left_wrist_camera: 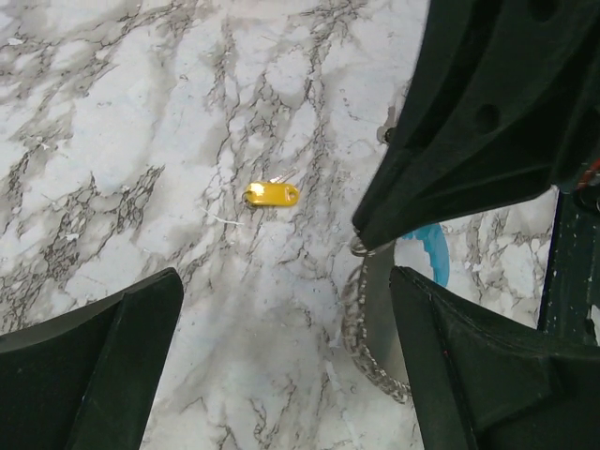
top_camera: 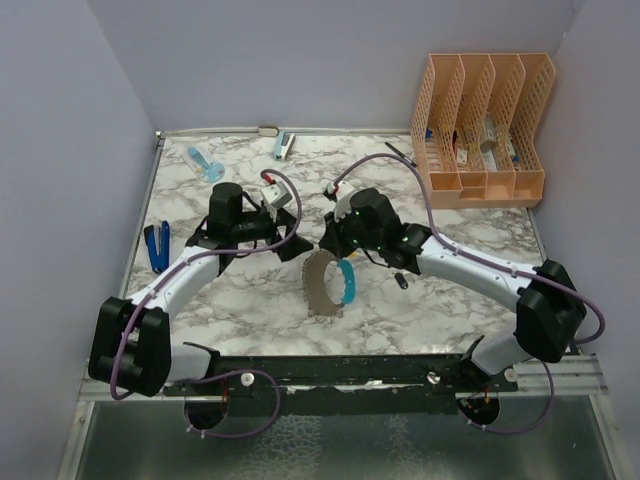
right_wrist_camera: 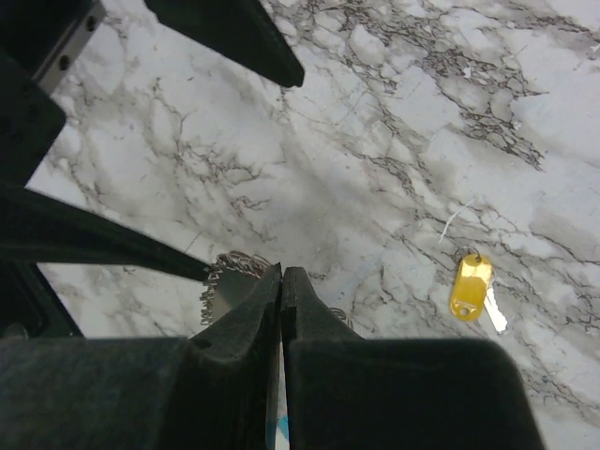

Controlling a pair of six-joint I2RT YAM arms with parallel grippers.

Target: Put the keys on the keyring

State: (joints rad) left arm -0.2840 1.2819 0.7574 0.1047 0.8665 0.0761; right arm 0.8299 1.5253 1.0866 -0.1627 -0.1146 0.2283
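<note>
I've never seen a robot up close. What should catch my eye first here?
Over the middle of a marble table, the right gripper is shut and seems to pinch a tiny silvery thing above a gray loop with a blue section, while the left gripper stands wide open beside it. A small yellow key lies loose on the marble nearby, and a peach file rack stands at the far right corner.

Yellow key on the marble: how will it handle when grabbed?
The yellow key looks small and thin, so probably light and apt to skid on the smooth table if nudged. Lying flat, it may be hard to pinch; unlikely to roll.
</note>
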